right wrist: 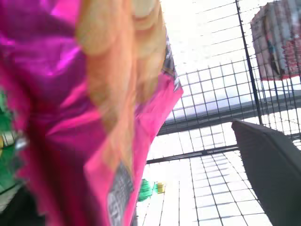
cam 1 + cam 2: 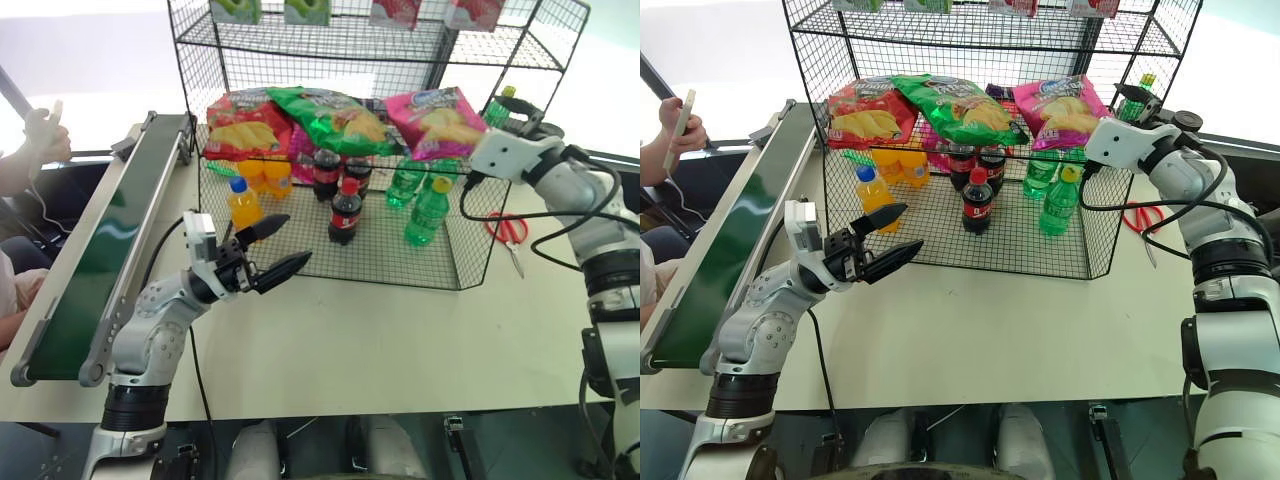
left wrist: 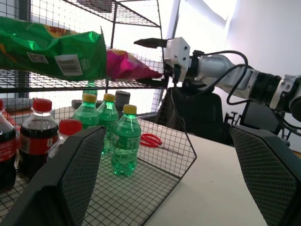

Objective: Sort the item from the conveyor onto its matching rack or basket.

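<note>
The magenta-pink crisp bag [image 2: 435, 120] lies on the middle tier of the black wire rack [image 2: 470, 250], at its right end beside a green bag. My right gripper [image 3: 150, 61] is at that end of the tier and stands open. One finger is above the bag's corner and one is below it at shelf level. In the right wrist view the bag [image 1: 70, 117] is close up, with one finger [image 1: 268, 165] apart from it. My left gripper [image 2: 283, 246] hangs open and empty over the table in front of the rack's lower cage. The dark-green conveyor [image 2: 100, 250] runs along the left.
A red crisp bag [image 2: 240, 125] and a green one [image 2: 335, 120] share the tier. The cage below holds orange bottles [image 2: 243, 203], cola bottles [image 2: 345, 210] and green bottles [image 2: 428, 212]. Red scissors [image 2: 510, 228] lie on the table right of the rack. A person's hand [image 2: 45, 130] holds a phone beyond the conveyor.
</note>
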You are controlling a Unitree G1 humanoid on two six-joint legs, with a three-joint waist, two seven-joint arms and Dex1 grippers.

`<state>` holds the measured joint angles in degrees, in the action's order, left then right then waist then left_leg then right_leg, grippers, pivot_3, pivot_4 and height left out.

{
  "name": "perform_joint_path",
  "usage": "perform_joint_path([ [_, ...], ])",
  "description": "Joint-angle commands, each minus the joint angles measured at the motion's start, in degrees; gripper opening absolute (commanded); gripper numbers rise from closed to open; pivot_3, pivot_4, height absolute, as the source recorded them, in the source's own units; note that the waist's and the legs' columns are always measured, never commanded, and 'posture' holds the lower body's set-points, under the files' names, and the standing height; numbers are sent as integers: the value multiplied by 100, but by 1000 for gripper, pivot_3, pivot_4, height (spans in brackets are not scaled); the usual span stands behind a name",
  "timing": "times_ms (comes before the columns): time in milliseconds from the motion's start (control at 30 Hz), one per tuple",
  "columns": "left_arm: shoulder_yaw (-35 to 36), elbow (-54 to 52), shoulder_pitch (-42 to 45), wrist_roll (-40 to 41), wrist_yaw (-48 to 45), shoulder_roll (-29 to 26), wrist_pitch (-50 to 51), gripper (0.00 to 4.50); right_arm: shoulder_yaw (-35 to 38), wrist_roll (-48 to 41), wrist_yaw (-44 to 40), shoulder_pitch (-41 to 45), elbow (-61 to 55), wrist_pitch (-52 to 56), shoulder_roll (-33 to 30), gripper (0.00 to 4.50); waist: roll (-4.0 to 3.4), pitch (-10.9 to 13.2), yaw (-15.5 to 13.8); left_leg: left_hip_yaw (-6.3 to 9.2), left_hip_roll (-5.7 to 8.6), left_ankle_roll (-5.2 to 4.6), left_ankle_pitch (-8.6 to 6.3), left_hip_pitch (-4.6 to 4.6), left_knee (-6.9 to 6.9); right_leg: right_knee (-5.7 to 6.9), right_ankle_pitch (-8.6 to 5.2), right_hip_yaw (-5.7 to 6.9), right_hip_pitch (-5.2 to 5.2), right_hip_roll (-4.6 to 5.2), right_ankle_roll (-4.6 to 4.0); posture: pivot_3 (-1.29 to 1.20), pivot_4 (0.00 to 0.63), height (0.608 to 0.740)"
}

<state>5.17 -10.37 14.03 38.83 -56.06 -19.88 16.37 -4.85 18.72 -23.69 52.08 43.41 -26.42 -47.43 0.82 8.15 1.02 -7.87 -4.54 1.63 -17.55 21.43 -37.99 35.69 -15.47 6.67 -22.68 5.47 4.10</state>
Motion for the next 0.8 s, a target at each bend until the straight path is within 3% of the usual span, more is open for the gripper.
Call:
perform_joint_path([
  [33,-71,-168,-34,-20,-1,40,-130,4500,499,-993,-847,-31,-571,539,-77,4460,0,0,-4,1,0,0,0,0,0,0,0,0,0,0,0,0,150,726],
  [267,-148,-117,-30,-54,-49,18,-142,4500,870,-1986,-1837,-325,-1283,1609,-68,4460,0,0,-11,8,0,-1,-1,-1,-1,4,1,1,0,2,0,0,150,726],
  [533,-114,-65,-10,-103,-46,-48,-190,4500,1250,-3388,-2892,-1264,-3055,3024,-13,4460,1,-1,-26,11,0,-3,-2,-1,-2,10,1,2,-2,4,-1,0,150,726],
  [800,43,-55,-42,-271,185,-400,-8,4500,2150,-5429,-2929,-2018,-4888,4722,275,4460,1,-1,-31,13,0,-9,-5,-2,-3,15,1,2,-4,6,-1,0,150,726],
])
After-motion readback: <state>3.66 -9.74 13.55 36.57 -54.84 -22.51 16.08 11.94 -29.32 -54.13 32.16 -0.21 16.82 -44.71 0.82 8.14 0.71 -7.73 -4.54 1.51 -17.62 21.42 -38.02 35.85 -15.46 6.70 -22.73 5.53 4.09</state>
